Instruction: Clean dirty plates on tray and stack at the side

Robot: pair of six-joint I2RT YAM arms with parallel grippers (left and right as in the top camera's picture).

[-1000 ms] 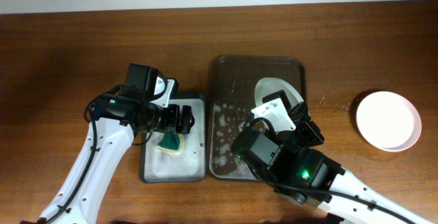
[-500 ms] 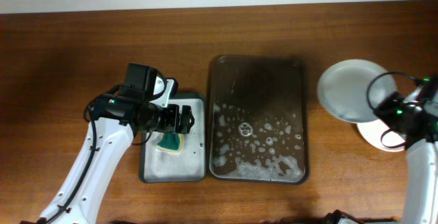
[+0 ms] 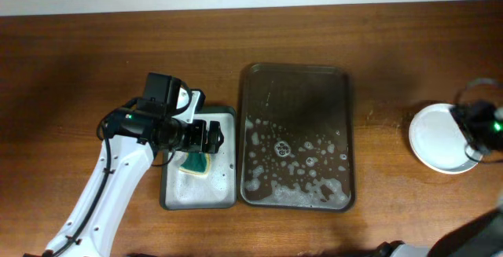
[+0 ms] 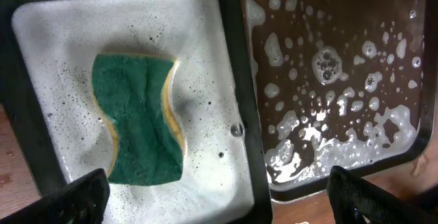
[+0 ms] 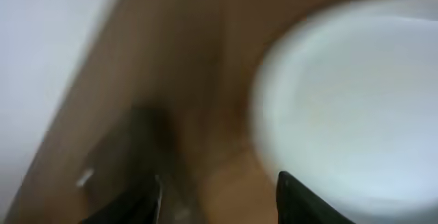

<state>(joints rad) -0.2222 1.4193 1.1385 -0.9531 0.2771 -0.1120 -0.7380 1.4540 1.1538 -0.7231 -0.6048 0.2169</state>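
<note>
Overhead, the left gripper [image 3: 211, 137] hovers above the small grey rectangular tray [image 3: 224, 182]. The green-and-yellow sponge [image 3: 194, 164] lies in foamy water just under and behind its tips. The left wrist view shows its two black fingers [image 4: 75, 200] at the bottom corners of the picture, spread wide, gripping nothing and touching nothing. The sponge lies flat with its green face up, ahead of the left finger and apart from both.

Just beside the grey tray, on this pincer's right, sits the large dark brown rectangular tray [image 3: 299, 100] with rounded corners and a raised rim. It holds a film of water and white suds, thickest at its near end.

Well off to the right, on the brown wooden table [image 3: 94, 60], lie the round shallow plates [image 3: 436, 135], stacked with a clean white one on top. How many lie beneath it cannot be told. The right gripper [image 3: 471, 127] is at the far right edge of this stack, partly over the rim.

The right wrist view is heavily blurred. Its dark fingers [image 5: 301, 200] show at the bottom edge, set apart, with bare wood in the gap between them. The white plate fills the space above and beside the right-hand finger. As far as the blur allows, this pincer is parted and clasps nothing, though whether a finger touches the rim cannot be told.
</note>
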